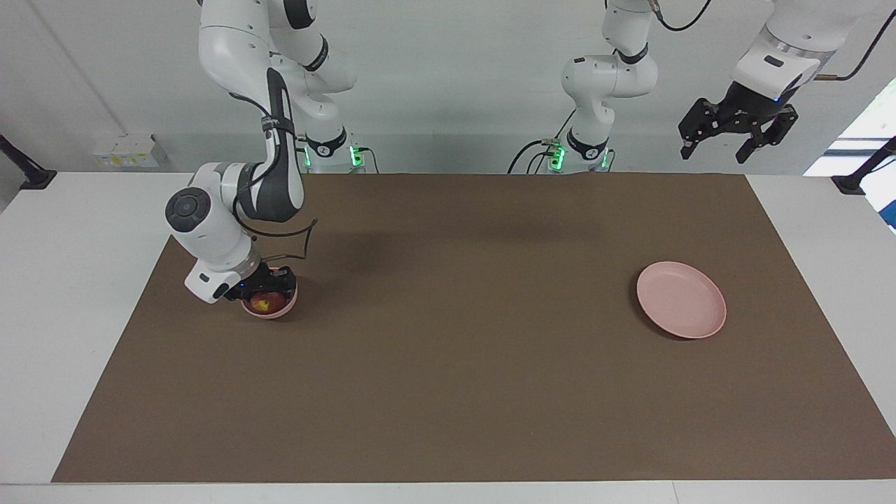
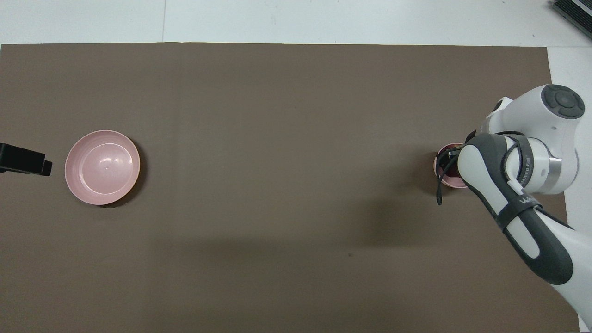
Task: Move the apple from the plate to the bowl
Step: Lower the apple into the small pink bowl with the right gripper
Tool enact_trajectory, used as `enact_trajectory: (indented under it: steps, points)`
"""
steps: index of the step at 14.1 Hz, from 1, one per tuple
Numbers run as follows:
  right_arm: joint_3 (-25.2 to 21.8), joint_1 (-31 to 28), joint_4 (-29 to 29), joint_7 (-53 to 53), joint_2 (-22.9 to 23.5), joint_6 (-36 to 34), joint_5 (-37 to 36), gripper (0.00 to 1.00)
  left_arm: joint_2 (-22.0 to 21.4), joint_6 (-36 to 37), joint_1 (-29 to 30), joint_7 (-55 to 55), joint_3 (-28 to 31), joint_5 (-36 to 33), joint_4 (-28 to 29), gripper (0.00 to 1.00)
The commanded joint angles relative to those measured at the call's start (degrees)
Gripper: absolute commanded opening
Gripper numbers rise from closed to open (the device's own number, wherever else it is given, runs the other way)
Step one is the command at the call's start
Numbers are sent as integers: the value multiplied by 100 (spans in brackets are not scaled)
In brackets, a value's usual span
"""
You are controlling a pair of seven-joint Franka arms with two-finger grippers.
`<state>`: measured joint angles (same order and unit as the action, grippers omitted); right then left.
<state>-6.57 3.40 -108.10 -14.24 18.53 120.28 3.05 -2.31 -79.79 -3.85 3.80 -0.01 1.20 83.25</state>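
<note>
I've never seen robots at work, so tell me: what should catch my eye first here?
The right gripper is down in the small pink bowl at the right arm's end of the table, with the dark red apple in the bowl. The pink plate lies bare at the left arm's end. The left gripper waits raised.

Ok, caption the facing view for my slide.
Right tool lowers apple into bowl; plate bare, left tool waits.

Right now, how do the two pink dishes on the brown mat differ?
The plate is wide and shallow; the bowl is narrower and deep. The plate lies bare at the left arm's end of the table; the bowl, at the right arm's end, holds the apple. Nothing is over the plate, while the right gripper reaches down into the bowl. Both are round and pale pink.
</note>
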Motion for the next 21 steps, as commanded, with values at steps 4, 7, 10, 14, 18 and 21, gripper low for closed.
enact_trajectory:
  steps: [4, 7, 10, 14, 18, 21]
  points:
    - [24, -93, 70, -43, 55, 39, -6, 6, -156, -116, -108, 50, 195, 3, 209, 100]
    - [33, -190, 61, -202, 28, -101, -6, 6, -156, -151, -108, 33, 203, 29, 191, 100]
    - [33, -190, -9, -185, -7, -110, -6, 15, -147, -142, -116, 33, 203, 29, 191, 100]
    - [33, -138, -53, -132, -33, -172, -6, 25, -156, -89, -99, 7, 203, 29, 191, 100]
    - [33, -129, -123, -123, -69, -172, 3, 54, -156, -80, -108, 7, 203, 29, 191, 100]
    - [33, -129, -176, -123, -86, -172, 3, 84, -156, -89, -108, 7, 203, 29, 191, 100]
